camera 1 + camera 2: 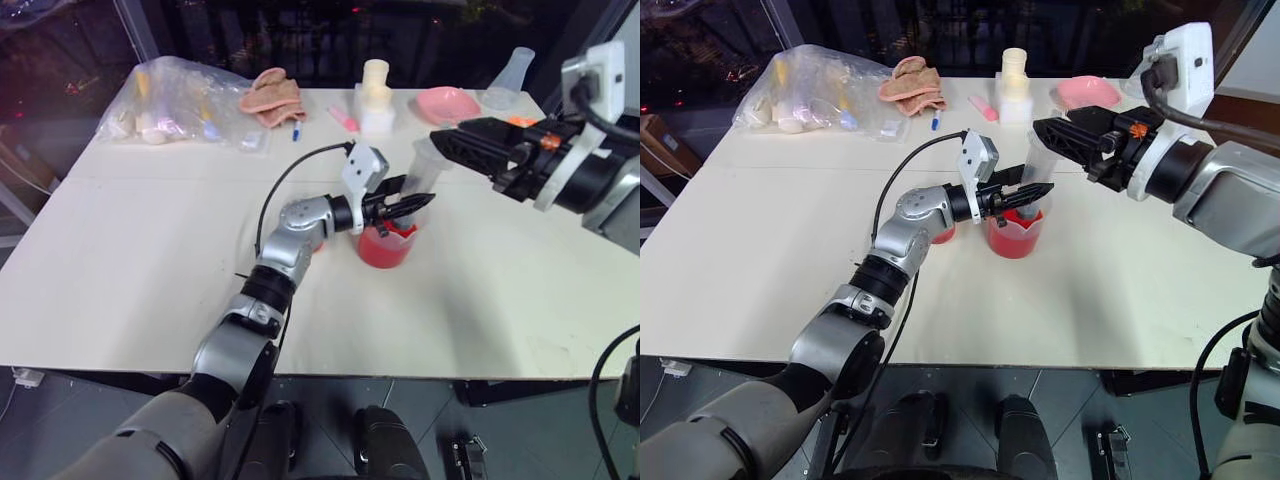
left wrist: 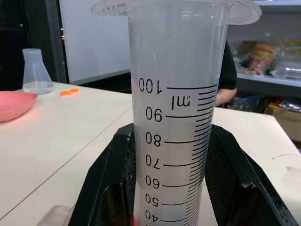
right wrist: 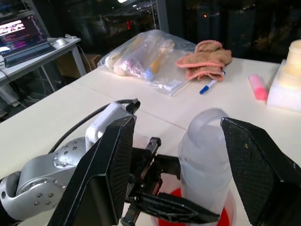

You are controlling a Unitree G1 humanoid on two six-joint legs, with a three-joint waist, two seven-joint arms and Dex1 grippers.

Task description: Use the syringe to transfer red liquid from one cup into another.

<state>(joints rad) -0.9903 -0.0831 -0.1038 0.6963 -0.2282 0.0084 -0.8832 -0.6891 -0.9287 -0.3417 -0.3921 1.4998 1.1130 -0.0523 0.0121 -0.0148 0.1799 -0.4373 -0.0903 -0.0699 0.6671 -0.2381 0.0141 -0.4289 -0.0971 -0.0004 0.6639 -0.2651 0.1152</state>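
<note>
A pale desk (image 1: 140,260) is standing on dark flooring (image 1: 60,420); at twelve o'clock, dark night windows (image 1: 890,30) are reflecting small lights.

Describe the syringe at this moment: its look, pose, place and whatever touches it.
The syringe is a large clear plastic barrel with black graduation marks and a flared top flange. It stands upright, lower end down in the beaker of red liquid mid-table. The left gripper is clamped on the barrel. The right gripper hovers open, a finger either side of the top, apparently not touching it.
</note>
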